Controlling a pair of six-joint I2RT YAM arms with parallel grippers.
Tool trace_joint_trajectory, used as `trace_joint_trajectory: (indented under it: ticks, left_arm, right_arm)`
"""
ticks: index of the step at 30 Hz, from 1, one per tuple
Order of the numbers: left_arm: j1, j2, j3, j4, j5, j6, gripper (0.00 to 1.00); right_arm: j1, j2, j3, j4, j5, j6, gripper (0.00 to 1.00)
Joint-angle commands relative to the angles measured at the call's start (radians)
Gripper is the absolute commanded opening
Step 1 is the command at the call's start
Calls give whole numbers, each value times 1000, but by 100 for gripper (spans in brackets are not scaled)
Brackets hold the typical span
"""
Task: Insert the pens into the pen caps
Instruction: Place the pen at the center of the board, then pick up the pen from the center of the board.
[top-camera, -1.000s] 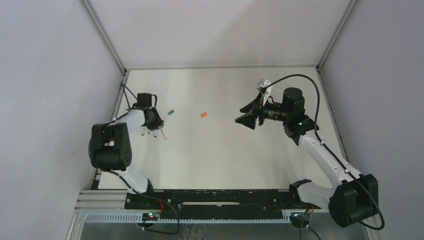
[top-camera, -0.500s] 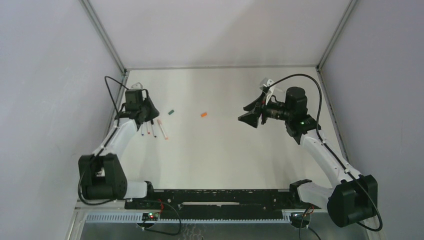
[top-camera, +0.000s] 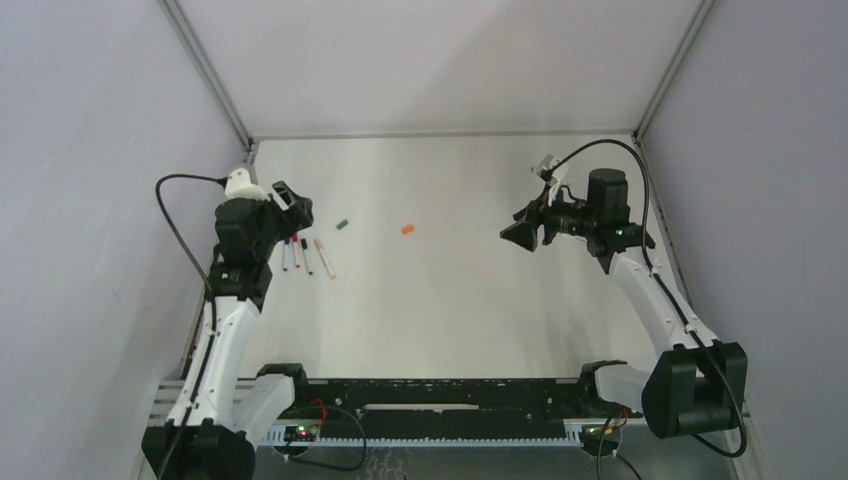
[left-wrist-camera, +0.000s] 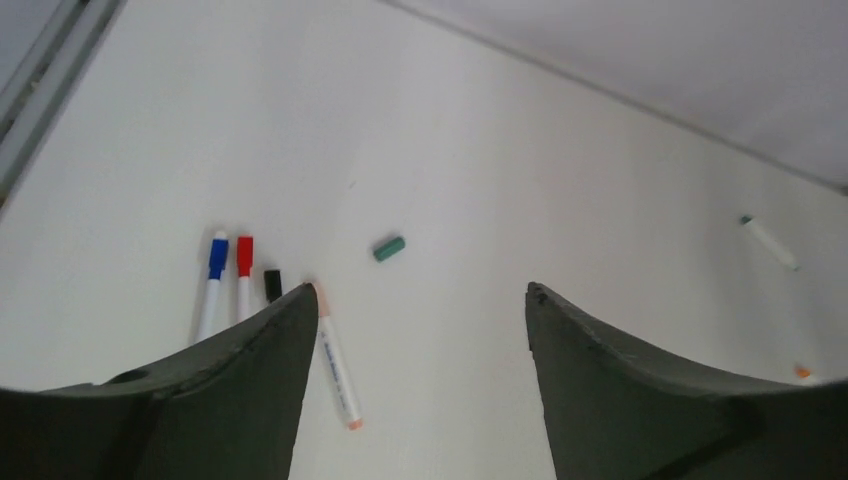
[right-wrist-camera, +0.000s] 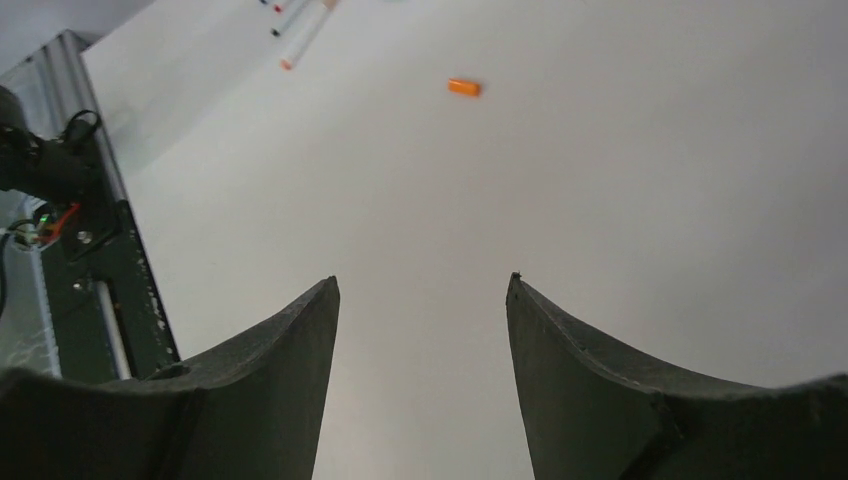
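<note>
At the near edge of the bench (top-camera: 450, 330) a black rail (top-camera: 430, 395) is fixed across the front. Further in, on the left side, four pens (top-camera: 303, 255) are laid side by side on the white surface, their barrels pointing roughly towards the rail. They are a blue-ended pen (left-wrist-camera: 212, 290), a red-ended pen (left-wrist-camera: 243, 282) just beside it, a black-ended pen (left-wrist-camera: 272, 285) largely hidden behind a finger (left-wrist-camera: 230, 400), and an orange-tipped pen (left-wrist-camera: 337, 370) lying slightly slanted at the right of the row. The left end effector (left-wrist-camera: 420, 290) is held in the air close to the far ends of these pens. Its jaws are spread wide and nothing is gripped between them.

Just beyond the row and a little to the right, a green cap (left-wrist-camera: 389, 248) is seen lying alone on its side, apart from every pen. Well to the right of it, near the middle of the bench, an orange cap (top-camera: 408, 229) is found, also alone.

The right end effector (right-wrist-camera: 422, 280) is held above the right side of the bench, turned towards the middle. Its jaws too are spread, with only bare surface seen between them.

In the left wrist view a fifth, green-tipped pen (left-wrist-camera: 770, 242) is shown far off to the right, well apart from the others. Whether the blue, red and black ends are caps cannot be told for certain
</note>
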Motion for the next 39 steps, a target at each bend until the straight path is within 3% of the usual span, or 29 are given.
trace_joint_trajectory:
  ticks: [1,3,9,16,20,30,39]
  left_arm:
    - [8,-71,-41,73,-9,-11,89]
    - [10,-87,-64,118,52,-42,99]
    - [10,-58,-117,243,271,-142,100]
    - [9,-55,-209,421,368,-245,100]
    - [9,-54,-250,493,394,-289,100]
    - [-15,-38,-309,568,427,-352,100]
    - [-68,-2,-310,598,421,-369,100]
  right_arm:
    - [-70,38,96,-187,18,-183,69]
    - [-98,67,129,-263,46,-245,69]
    - [-178,178,230,-431,140,-378,70]
    - [-212,308,342,-602,319,-496,70]
    - [-234,468,452,-712,378,-510,60]
    - [-241,726,600,-683,661,-520,52]
    - [-241,821,647,-643,730,-538,51]
